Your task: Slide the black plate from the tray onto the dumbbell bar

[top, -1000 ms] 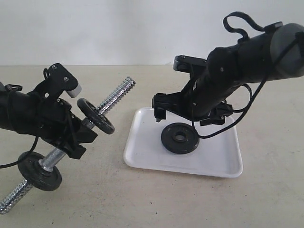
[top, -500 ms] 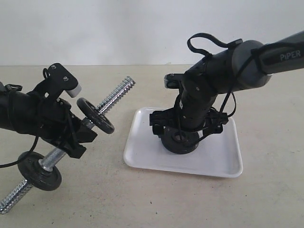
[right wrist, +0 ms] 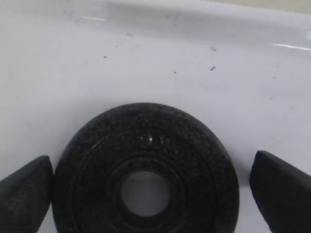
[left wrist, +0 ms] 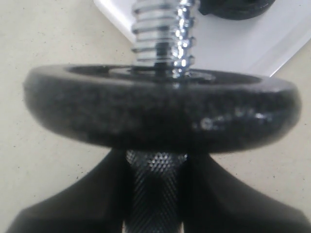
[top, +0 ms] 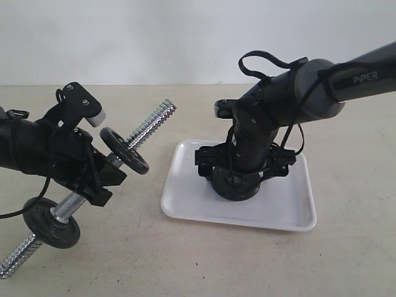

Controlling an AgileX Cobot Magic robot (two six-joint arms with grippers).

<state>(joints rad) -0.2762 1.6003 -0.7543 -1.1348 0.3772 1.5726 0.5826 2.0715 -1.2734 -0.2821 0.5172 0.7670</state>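
Observation:
The black plate (top: 239,187) lies flat in the white tray (top: 291,213), and its centre hole shows in the right wrist view (right wrist: 146,179). My right gripper (top: 242,176) hangs low over it, open (right wrist: 150,196). One finger (right wrist: 24,194) stands close by the plate's rim and the other finger (right wrist: 282,194) is a gap away. My left gripper (top: 98,179) is shut on the dumbbell bar (top: 151,125), holding its knurled middle (left wrist: 155,189). The bar slants up toward the tray, with its threaded end (left wrist: 163,29) bare.
Two other black discs sit on the bar: one (top: 125,150) just above my left gripper, filling the left wrist view (left wrist: 160,109), and one (top: 52,223) near the lower threaded end. Beige tabletop surrounds the tray (left wrist: 252,43). A white wall stands behind.
My right arm has swung down from above the tray's back and lowered its open gripper around the black plate. The left arm and the bar have not moved.

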